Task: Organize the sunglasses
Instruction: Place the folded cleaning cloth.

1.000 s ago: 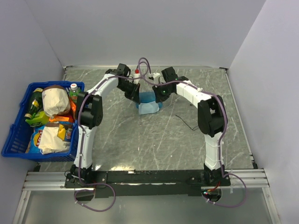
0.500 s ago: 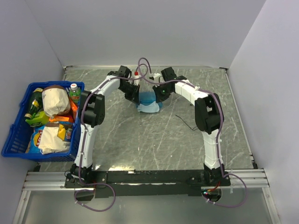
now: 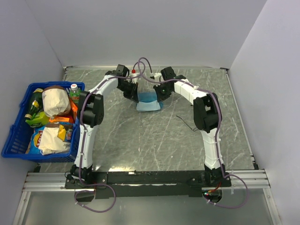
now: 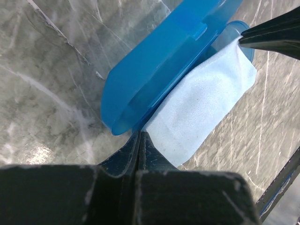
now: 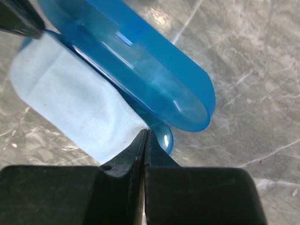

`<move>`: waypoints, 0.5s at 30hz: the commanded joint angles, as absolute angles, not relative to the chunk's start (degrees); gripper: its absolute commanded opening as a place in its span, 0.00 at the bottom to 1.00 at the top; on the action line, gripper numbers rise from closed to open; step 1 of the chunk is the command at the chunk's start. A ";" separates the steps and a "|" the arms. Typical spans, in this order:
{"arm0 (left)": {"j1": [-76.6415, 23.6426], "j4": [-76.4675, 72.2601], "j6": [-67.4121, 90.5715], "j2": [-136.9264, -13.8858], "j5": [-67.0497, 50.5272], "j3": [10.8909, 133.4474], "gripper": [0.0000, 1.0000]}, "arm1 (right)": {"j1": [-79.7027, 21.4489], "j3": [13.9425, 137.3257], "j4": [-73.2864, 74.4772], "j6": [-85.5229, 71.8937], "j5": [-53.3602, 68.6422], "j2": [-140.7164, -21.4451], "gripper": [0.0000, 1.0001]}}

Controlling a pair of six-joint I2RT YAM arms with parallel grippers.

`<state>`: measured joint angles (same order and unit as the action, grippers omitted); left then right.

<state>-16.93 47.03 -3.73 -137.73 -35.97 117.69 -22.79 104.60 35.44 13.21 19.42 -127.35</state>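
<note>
Between left hand (image 4: 140, 137) and right hand (image 5: 145, 134), the cloth (image 4: 201, 98) has flattened.

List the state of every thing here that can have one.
blue case: open, lid raised over the cloth.
cloth: spread across the case's lower half, pinched at two corners.
sunglasses: loose on the table, outside the case.
left gripper: shut on the cloth.
right gripper: shut on the cloth.
basket: full.

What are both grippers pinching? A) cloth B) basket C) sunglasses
A: in the wrist views the left gripper and right gripper are each shut on a corner of the cloth; the sunglasses lie loose on the table.
</note>
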 commanded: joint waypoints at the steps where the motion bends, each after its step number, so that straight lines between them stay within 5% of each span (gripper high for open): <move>1: -16.79 45.70 -2.64 -136.67 -35.95 120.06 0.01 | -22.32 107.49 36.47 11.95 16.61 -127.88 0.00; 15: -16.52 44.74 -1.94 -136.58 -35.51 120.32 0.01 | -22.15 106.61 34.45 11.07 15.21 -127.27 0.00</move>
